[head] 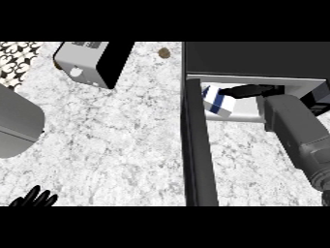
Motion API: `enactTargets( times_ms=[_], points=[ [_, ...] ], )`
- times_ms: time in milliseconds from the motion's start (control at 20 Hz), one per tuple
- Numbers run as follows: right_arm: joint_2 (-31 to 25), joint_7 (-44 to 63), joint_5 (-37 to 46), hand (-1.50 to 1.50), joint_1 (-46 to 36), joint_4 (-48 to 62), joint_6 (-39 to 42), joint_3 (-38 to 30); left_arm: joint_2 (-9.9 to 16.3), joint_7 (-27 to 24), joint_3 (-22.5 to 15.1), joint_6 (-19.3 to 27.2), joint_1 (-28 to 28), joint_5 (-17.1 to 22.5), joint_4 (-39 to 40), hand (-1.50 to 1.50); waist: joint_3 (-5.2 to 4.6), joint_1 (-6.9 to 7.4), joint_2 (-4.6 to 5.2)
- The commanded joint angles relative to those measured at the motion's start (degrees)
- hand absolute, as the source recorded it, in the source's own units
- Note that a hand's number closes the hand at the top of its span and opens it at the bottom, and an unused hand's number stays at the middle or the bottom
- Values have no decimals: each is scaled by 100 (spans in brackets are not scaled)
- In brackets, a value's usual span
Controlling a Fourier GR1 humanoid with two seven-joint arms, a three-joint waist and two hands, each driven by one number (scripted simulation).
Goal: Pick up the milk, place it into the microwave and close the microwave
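Milk lies inside the microwave cavity at about 2 o'clock of the view, a white carton with blue stripes, tilted. Judged light, stiff-walled, smooth; best taken across its flat sides.

Near: left hand rests at 7 o'clock, fingers spread upward, holding nothing. Microwave door stands open, edge-on, running from 6 o'clock towards centre.

Middle: right hand reaches into the cavity, just beside the carton; whether its fingers hold the carton cannot be told.

Far: toaster-like appliance on the marble surface at 11 o'clock. Cavity contents: the carton only, as far as visible.
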Motion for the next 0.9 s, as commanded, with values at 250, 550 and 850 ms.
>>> enactTargets(
  times_ms=[250, 550, 850],
  points=[
    [342, -610, -391, -150, 1024, -285, 1466, -209, -455, -372, -831, -111, -353, -1461, 622, -150, -28, -292, -195],
    [658, -758, -326, -150, 1898, -778, 1726, 63, -671, -388, -1101, 191, -1023, -2107, 1277, -150, -39, -475, -245],
    [661, -931, -161, -150, 3222, -1493, 1537, 400, -931, -196, -1429, 442, -1348, -2340, 1457, 150, -48, -595, -276]
  ],
)
